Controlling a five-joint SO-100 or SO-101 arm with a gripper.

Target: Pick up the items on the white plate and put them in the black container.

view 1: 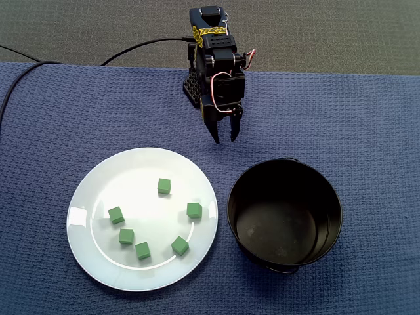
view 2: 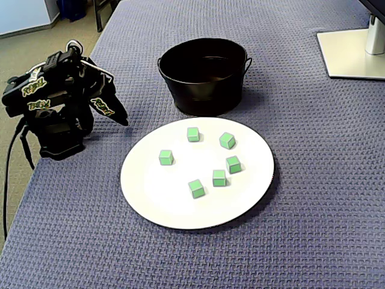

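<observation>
Several small green cubes lie scattered on a round white plate. Beside the plate stands a black bucket-shaped container; its inside shows nothing. My gripper hangs from the folded arm at the cloth's far edge in a fixed view, pointing down at the cloth. It sits well apart from both plate and container. Its jaws stand slightly apart with nothing held.
A blue woven cloth covers the table. A black cable runs from the arm's base off to the left. A white monitor stand base rests at the far right corner in a fixed view.
</observation>
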